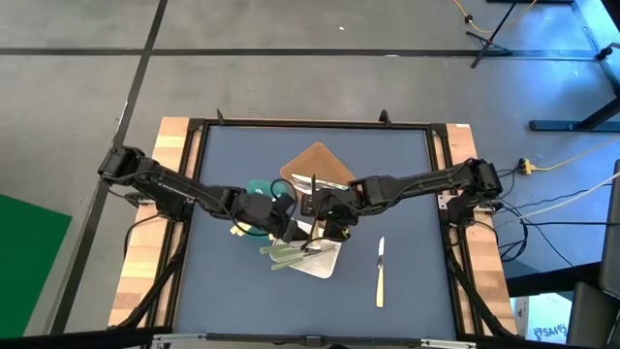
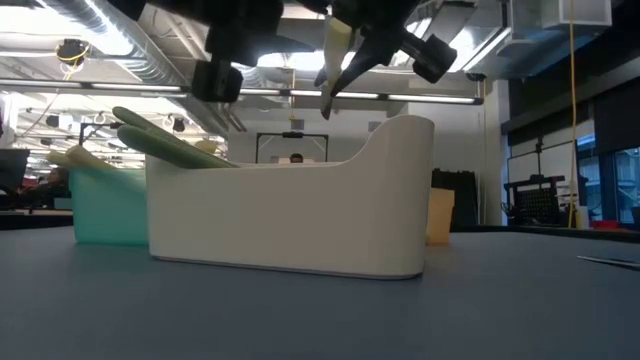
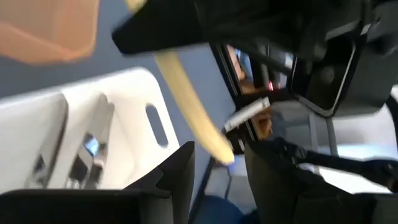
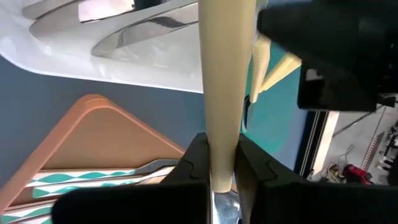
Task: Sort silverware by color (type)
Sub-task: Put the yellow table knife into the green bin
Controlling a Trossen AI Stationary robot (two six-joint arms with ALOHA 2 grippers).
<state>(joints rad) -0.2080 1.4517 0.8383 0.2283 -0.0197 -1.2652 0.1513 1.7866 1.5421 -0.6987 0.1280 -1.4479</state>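
My right gripper [image 4: 222, 168] is shut on a pale yellow-handled piece of silverware [image 4: 224, 68], held in the air above the white tray [image 1: 325, 262]. My left gripper [image 3: 219, 177] faces it, open. The handle's free end [image 3: 219, 152] lies in the gap between the left fingers, and no touch shows. Green-handled pieces [image 1: 289, 254] lie in the white tray with their handles sticking out over its left rim [image 2: 170, 145]. Another yellow handle [image 4: 283, 65] rests in the teal tray [image 4: 280, 124]. Pieces with teal-patterned handles [image 4: 93, 177] lie in the brown tray [image 4: 93, 130]. My right gripper pinches the yellow handle between its two fingers [image 4: 193, 165], close to where the handle meets the metal part [image 4: 222, 140]. The fingers slant down from the table's right side, and the handle runs on past them toward my left gripper. The piece is lifted clear of the trays.
A yellow-handled knife [image 1: 381, 271] lies alone on the blue mat, right of the white tray. The teal tray [image 1: 257, 189] sits under my left arm and the brown tray [image 1: 318, 163] behind both grippers. The mat's near left and right parts have free room.
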